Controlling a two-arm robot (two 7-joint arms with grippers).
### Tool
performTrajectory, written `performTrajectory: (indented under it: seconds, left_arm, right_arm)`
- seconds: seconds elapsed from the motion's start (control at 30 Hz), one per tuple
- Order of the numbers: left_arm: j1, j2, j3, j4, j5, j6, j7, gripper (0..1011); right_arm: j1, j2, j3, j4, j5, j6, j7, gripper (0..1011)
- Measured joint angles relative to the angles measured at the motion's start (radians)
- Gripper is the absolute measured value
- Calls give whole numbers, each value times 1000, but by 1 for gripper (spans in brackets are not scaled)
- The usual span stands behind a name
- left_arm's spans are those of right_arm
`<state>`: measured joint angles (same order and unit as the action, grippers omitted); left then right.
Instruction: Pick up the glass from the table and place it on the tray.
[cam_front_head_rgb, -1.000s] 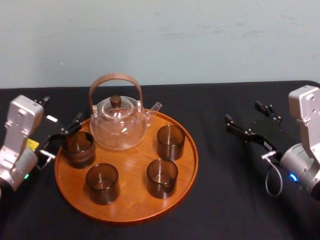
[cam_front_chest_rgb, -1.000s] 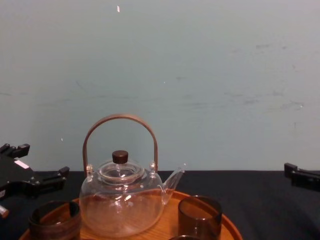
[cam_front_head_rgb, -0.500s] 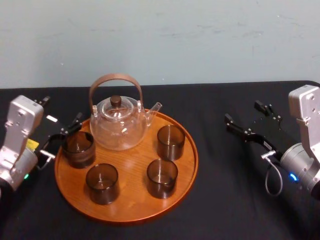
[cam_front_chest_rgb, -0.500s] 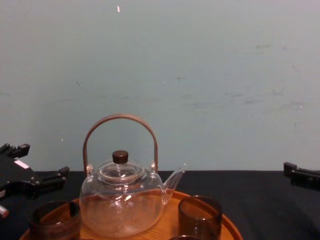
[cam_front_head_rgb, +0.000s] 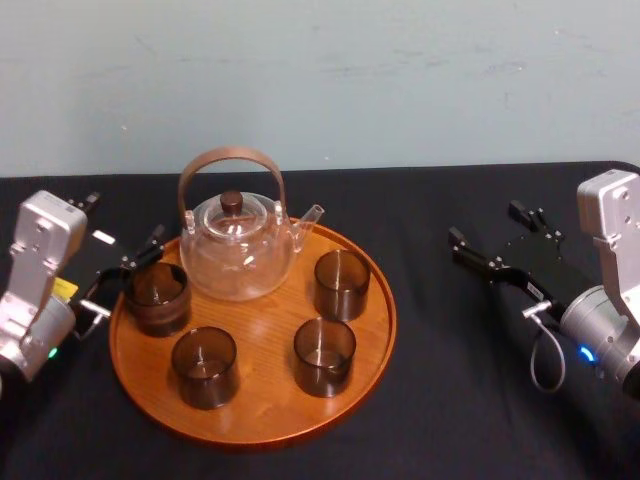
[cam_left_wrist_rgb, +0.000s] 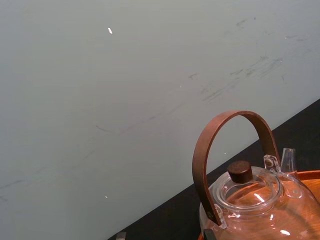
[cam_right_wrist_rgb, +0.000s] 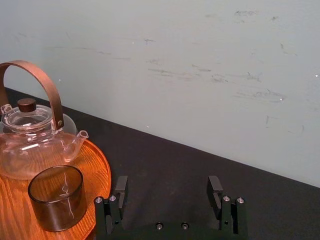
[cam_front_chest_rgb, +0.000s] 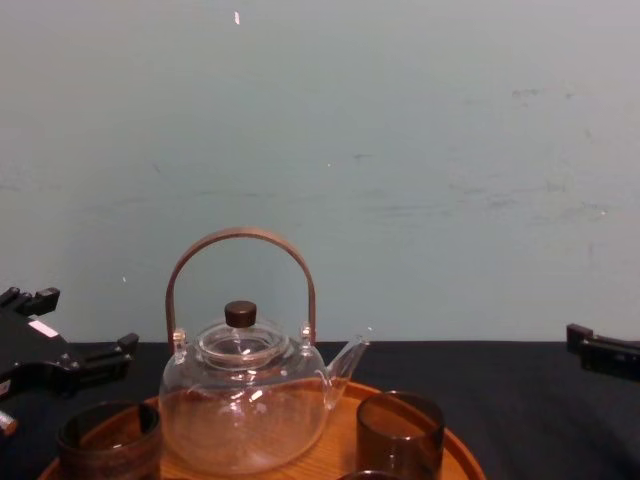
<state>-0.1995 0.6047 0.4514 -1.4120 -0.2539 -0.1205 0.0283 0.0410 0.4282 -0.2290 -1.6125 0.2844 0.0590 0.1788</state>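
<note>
Standing upright on the round wooden tray (cam_front_head_rgb: 262, 405), the smoky glass (cam_front_head_rgb: 157, 297) sits at its left rim, beside a clear teapot (cam_front_head_rgb: 238, 252). Left gripper (cam_front_head_rgb: 120, 226) hangs spread wide just beside the glass; right gripper (cam_front_head_rgb: 492, 228), fingers likewise parted, hovers well apart over the black table (cam_front_head_rgb: 450, 400).

Soft, even, rather dim light; small white glints on the teapot (cam_front_head_rgb: 238, 255), mild sheen on the tray (cam_front_head_rgb: 262, 402).
</note>
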Motion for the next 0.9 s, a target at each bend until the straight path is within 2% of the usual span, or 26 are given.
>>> performTrajectory:
  seconds: [0.9]
  left_arm:
    - [0, 0, 0, 0, 0, 0, 0, 1002]
  right_arm:
    - [0, 0, 0, 0, 0, 0, 0, 1002]
